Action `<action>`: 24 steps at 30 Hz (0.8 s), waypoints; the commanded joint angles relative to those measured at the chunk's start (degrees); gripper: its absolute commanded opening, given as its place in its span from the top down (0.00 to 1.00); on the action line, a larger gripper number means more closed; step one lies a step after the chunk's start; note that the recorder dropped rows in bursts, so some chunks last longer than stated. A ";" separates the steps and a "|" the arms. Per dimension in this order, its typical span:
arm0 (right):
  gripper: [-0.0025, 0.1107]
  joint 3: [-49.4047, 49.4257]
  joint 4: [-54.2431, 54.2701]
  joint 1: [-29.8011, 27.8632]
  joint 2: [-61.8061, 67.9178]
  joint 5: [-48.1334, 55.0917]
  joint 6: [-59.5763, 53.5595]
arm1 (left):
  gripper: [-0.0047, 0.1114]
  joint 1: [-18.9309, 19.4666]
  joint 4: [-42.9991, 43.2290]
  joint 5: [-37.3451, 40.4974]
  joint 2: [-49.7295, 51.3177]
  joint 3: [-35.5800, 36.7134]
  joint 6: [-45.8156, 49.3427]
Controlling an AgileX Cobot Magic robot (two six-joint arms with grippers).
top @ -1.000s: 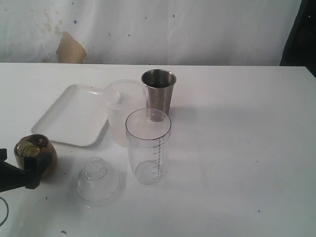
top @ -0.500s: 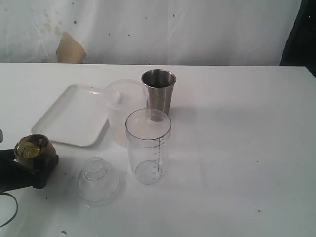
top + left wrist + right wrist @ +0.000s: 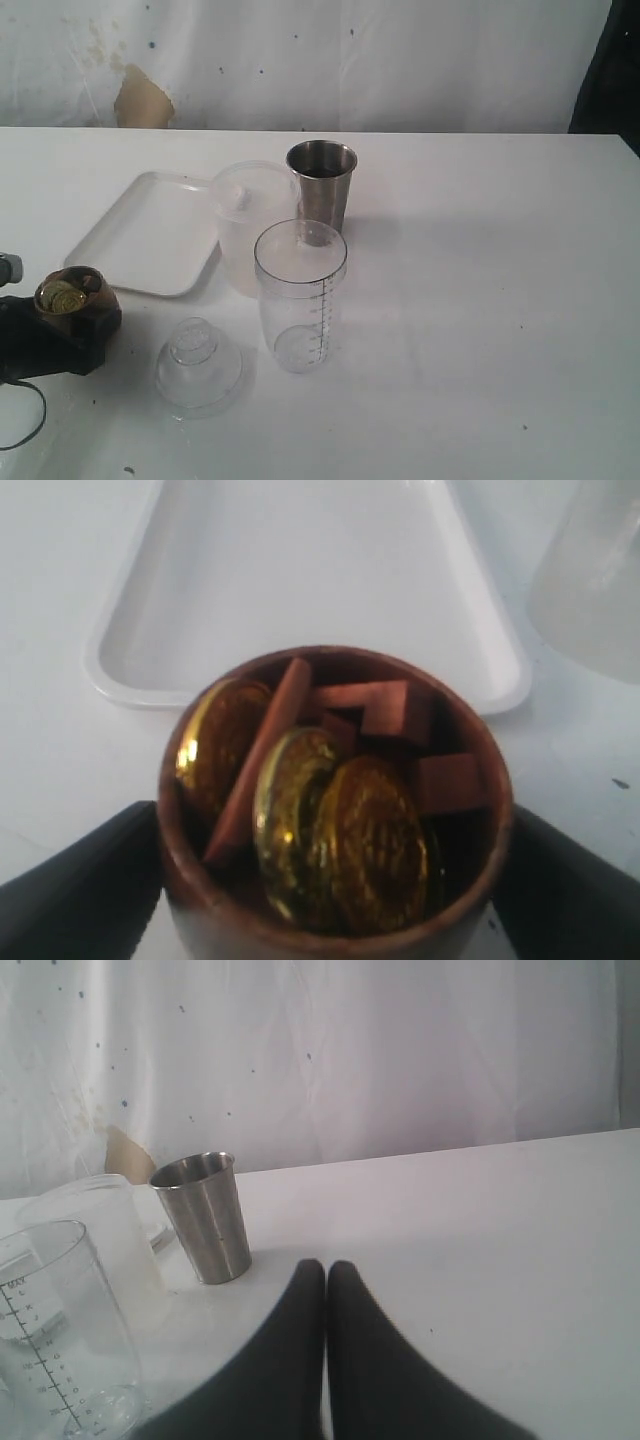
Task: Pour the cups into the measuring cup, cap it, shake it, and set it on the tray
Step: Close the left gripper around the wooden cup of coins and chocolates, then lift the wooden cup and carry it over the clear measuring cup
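Note:
The brown wood-grain cup [image 3: 75, 298] stands at the table's near left, holding gold foil coins and brown blocks [image 3: 335, 800]. My left gripper [image 3: 60, 338] is shut on it, one black finger [image 3: 85, 880] pressed to each side. The clear measuring cup [image 3: 300, 295] with graduation lines stands empty in the middle, also visible in the right wrist view [image 3: 50, 1330]. Its clear dome cap [image 3: 198, 362] lies on the table beside it. The steel tumbler [image 3: 321, 190] stands behind. The white tray [image 3: 150, 235] lies at the left. My right gripper [image 3: 326, 1265] is shut on nothing, short of the tumbler [image 3: 205, 1218].
A wider frosted plastic cup [image 3: 245, 225] stands between the tray and the tumbler, just behind the measuring cup. A white backdrop wall [image 3: 320, 60] closes the far side of the table. A black cable [image 3: 25, 415] loops near the left arm.
My left gripper has pushed forward around the brown cup and closed on it; the cup has shifted slightly right and up in the exterior view. Everything else stays put.

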 commanded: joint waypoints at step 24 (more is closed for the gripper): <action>0.98 0.19 0.03 -0.13 -0.35 0.31 -0.08 | 0.96 -0.16 1.25 -3.23 -9.23 2.54 -2.47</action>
